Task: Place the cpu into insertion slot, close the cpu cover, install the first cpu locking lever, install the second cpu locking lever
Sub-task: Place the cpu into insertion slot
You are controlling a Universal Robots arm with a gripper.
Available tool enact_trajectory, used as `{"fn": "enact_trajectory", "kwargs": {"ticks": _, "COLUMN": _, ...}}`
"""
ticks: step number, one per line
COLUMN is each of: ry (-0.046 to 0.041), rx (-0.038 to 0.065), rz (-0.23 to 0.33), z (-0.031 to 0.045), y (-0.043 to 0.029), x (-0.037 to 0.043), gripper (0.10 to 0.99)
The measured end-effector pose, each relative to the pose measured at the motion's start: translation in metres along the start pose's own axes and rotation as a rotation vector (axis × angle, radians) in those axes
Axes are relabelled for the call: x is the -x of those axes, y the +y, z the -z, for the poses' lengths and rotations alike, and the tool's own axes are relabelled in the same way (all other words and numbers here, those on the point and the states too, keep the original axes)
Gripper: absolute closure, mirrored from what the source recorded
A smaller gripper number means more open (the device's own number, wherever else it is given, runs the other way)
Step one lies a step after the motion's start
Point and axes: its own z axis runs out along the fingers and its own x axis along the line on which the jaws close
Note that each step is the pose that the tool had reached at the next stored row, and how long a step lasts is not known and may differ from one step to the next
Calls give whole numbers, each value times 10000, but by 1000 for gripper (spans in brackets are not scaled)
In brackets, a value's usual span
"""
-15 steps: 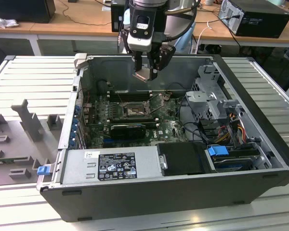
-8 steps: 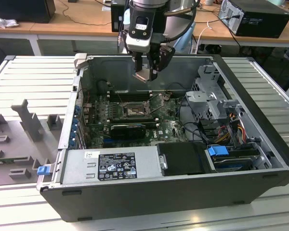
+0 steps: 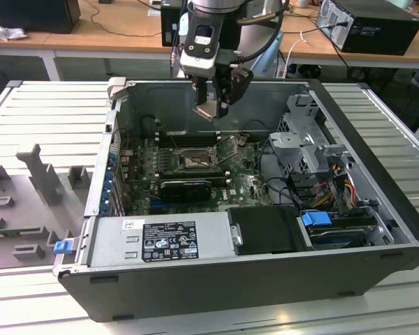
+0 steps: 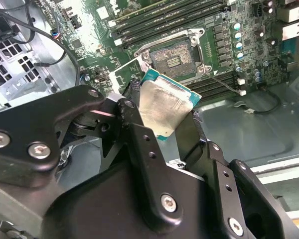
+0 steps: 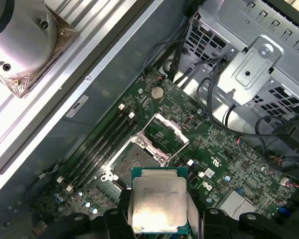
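My gripper (image 3: pixel 211 108) hangs over the open computer case, shut on the cpu (image 3: pixel 209 112), a pale silver square chip pinched by two opposite edges. In both wrist views the cpu (image 4: pixel 162 107) (image 5: pixel 158 199) sits between the black fingers (image 4: pixel 139 144), well above the green motherboard. The insertion slot (image 3: pixel 194 160) (image 4: pixel 177 57) (image 5: pixel 132 162) lies bare below it, dark centre showing inside its metal rim. The cpu cover (image 5: pixel 168 130) stands swung open at one side of the slot. A thin wire locking lever (image 4: pixel 225 83) sticks out, released, beside the slot.
Long black RAM slots (image 3: pixel 185 139) run beside the socket. A metal drive cage (image 3: pixel 304 143) with cables fills the exterior view's right of the case; the power supply (image 3: pixel 160 241) sits at the front. Grey fixtures (image 3: pixel 35 174) lie outside the case on the exterior view's left.
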Motion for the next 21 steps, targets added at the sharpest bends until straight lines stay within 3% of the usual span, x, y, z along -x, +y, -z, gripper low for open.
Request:
{"fn": "enact_trajectory", "kwargs": {"ticks": 11, "ry": -104, "rx": 21, "rz": -1119, "z": -40, "y": -5, "x": 0, "gripper": 561}}
{"fn": "enact_trajectory", "kwargs": {"ticks": 21, "ry": -122, "rx": 26, "rz": -1329, "z": -54, "y": -67, "x": -50, "gripper": 561}}
